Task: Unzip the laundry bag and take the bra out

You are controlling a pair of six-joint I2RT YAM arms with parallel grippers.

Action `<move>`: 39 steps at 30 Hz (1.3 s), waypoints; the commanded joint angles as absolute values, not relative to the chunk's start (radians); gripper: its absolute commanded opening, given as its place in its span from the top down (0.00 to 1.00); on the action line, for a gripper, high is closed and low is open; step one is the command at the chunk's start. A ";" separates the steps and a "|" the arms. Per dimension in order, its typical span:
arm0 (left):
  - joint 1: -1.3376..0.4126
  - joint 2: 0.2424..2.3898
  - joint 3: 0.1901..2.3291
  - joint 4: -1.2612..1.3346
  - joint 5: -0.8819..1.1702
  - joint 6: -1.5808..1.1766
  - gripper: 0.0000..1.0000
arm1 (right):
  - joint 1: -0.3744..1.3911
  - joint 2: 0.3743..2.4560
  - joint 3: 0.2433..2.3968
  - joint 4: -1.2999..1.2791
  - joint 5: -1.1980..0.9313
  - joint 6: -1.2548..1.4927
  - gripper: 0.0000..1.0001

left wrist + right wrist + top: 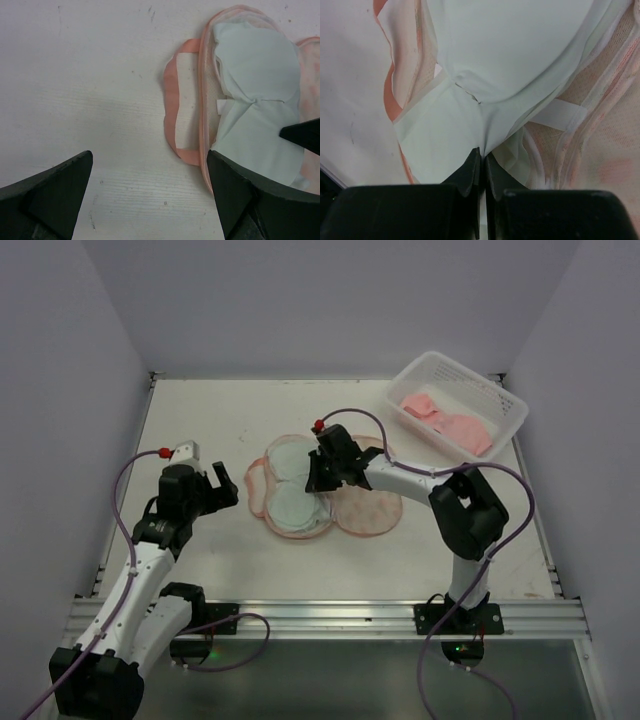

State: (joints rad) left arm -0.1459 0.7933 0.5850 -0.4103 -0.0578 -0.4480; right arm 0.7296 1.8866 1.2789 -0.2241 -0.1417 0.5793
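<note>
The peach-pink laundry bag (368,512) lies open in the middle of the table, its patterned lid folded out to the right. The pale mint bra (291,506) lies in the bag's left half. My right gripper (318,476) is over the bra and shut on its fabric near the middle; in the right wrist view the fingertips (483,152) pinch a fold of the bra (520,55), with the bag's mesh lining (605,150) to the right. My left gripper (222,490) is open and empty, left of the bag. Its wrist view shows the bra (260,75) and the bag's pink loop (172,110).
A white slotted plastic basket (500,390) with pink items (448,422) inside stands at the back right corner. The table's edges have a metal rail at the front (330,615). Grey walls enclose three sides.
</note>
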 commanded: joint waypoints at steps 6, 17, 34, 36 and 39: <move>-0.138 0.796 0.580 -0.357 -0.067 -0.419 0.00 | 0.735 1.657 1.350 -0.236 -0.117 0.549 1.00; -0.138 0.813 0.580 -0.360 -0.069 -0.419 0.00 | 0.530 1.482 1.681 -0.449 0.106 0.637 1.00; -0.140 0.828 0.578 -0.368 -0.087 -0.423 0.00 | 0.005 1.557 1.720 -0.427 0.402 0.911 1.00; -0.138 0.831 0.580 -0.371 -0.090 -0.425 0.00 | -0.037 1.586 1.718 -0.414 0.446 0.940 1.00; -0.140 0.838 0.581 -0.377 -0.098 -0.425 0.00 | -0.060 1.638 1.720 -0.413 0.517 1.008 1.00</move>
